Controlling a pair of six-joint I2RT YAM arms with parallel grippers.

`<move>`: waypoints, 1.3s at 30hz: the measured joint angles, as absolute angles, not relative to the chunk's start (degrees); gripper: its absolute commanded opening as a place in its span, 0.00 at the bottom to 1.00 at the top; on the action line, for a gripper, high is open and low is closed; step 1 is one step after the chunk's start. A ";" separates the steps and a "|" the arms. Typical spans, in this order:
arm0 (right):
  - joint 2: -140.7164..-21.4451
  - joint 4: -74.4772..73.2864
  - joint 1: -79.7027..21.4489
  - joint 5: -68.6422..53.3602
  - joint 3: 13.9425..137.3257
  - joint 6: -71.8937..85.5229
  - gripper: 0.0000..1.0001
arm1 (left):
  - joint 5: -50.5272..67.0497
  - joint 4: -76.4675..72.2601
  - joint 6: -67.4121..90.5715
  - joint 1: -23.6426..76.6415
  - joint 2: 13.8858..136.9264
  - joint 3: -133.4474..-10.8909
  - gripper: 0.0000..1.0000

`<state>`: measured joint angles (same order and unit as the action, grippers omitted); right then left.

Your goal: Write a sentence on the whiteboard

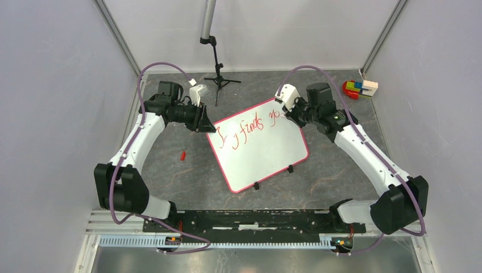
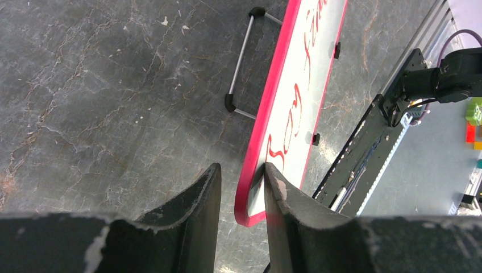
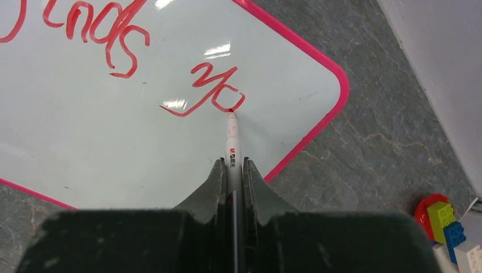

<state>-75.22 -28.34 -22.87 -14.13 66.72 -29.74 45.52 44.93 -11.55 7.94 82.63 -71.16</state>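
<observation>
Left arm and right arm both reach far, wrists turned inward toward each other. Right claw is clamped tight on the marker. Left claw has its fingers narrowly apart, straddling the whiteboard corner; grip contact unclear.

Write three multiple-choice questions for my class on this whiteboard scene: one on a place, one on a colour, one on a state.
1. Where does the pile of coloured plastic toy bricks lie?
A. On the board
B. At the far right corner of the grey stone-look table
C. Between the arm bases

2. What colour is the handwriting on the rectangular glossy white whiteboard?
A. Blue
B. Black
C. Red

3. What state is the right gripper in?
A. Shut on the thin white marker pen
B. Open and empty
C. Shut on a brick

Answers: 1 B, the bricks sit by the far right wall; 2 C, the strokes are red; 3 A, the pen is clamped, its tip on the board.
</observation>
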 measured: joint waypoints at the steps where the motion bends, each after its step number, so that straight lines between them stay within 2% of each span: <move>1: -75.16 -28.45 -22.87 -14.17 66.70 -29.76 0.00 | 45.52 44.93 -11.57 7.97 82.63 -71.16 0.40; 39: -76.71 -27.49 -21.96 -12.75 68.79 -29.78 0.00 | 45.32 44.91 -11.55 7.97 82.63 -70.87 0.40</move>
<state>-76.71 -27.49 -21.96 -12.75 68.79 -29.78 45.32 44.91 -11.55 7.97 82.63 -70.87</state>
